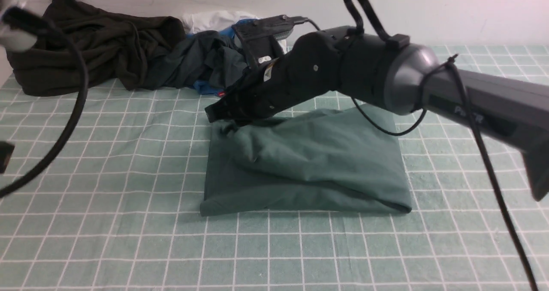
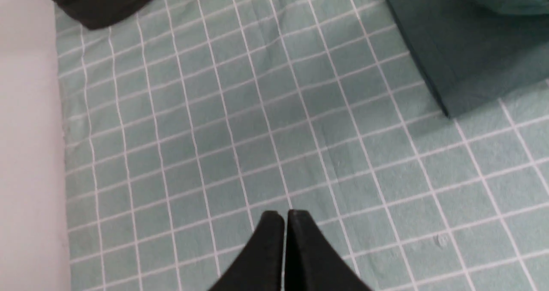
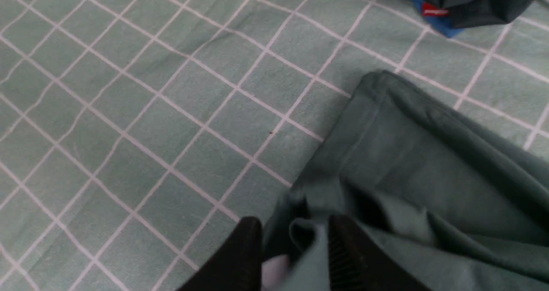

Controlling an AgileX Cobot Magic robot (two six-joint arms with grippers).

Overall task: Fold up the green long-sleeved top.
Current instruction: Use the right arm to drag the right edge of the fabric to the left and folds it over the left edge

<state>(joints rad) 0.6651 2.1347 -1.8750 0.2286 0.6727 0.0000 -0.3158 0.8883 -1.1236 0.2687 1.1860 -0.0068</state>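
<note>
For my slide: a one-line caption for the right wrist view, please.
Right gripper, jaws apart, straddling a fold of the sage-green cotton top on white-gridded green cloth.

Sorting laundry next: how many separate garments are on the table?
5: green top folded at centre; olive-black garment far back left; beside it, piled, teal-grey garment, blue cloth, white cloth. More may be hidden.

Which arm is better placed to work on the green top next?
Right. The right gripper sits at a far corner of the green top, fabric between its parted jaws. The left gripper is shut over bare checked cloth, apart from the top.
</note>
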